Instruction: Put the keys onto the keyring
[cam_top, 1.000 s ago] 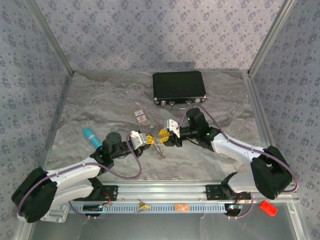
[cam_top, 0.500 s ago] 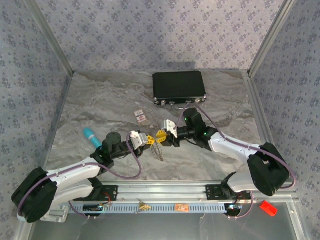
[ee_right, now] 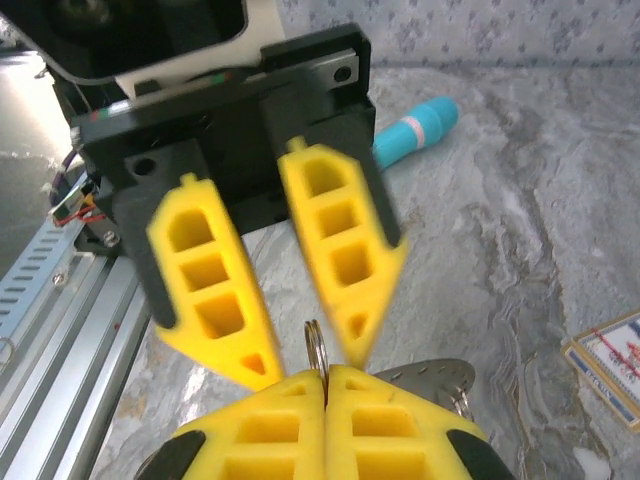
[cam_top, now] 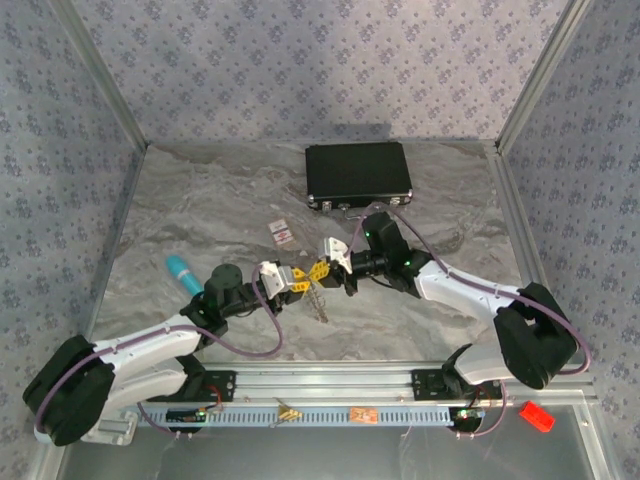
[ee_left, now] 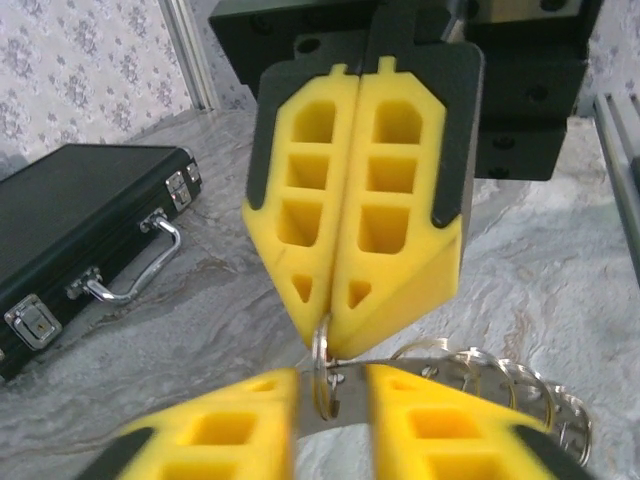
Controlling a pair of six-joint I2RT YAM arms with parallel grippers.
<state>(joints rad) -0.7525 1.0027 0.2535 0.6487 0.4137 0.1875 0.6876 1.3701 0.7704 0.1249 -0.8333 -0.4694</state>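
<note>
Left gripper [cam_top: 298, 281] — keyring [cam_top: 319, 300] — right gripper [cam_top: 321, 269], opposed

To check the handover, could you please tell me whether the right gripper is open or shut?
Shut: the right gripper has its yellow fingers pressed together, pinching a loop of the keyring at their tips.

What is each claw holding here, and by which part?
The right claw is shut on the keyring, pinching the top edge of one small ring. The left claw is open either side of that ring, gripping nothing.
</note>
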